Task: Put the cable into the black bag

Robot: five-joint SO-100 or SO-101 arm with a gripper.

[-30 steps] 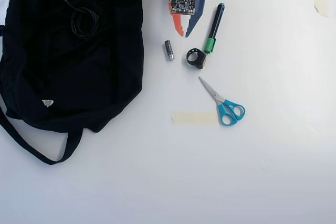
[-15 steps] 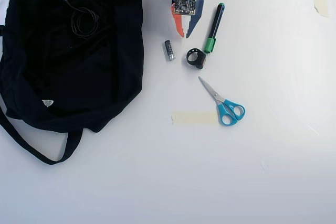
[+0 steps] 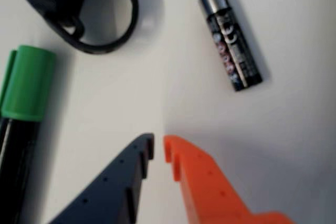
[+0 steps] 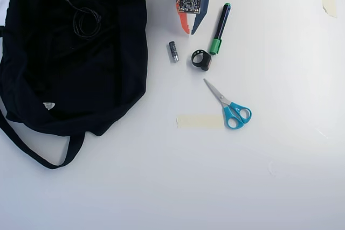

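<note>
Wrist view: gripper [image 3: 159,149] tips are pretty much pressed together, holding nothing, with a battery [image 3: 230,38], black ring [image 3: 89,14] and green-capped marker [image 3: 21,114] on the table ahead. Overhead view: the cable [image 4: 85,22] sits coiled on the black bag [image 4: 70,74], left of the arm.

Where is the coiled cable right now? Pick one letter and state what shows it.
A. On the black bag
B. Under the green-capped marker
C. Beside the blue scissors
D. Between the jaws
A. In the overhead view the cable lies coiled on the fabric of the black bag, far from the scissors and marker; the wrist view shows nothing between the jaws of the gripper.
</note>
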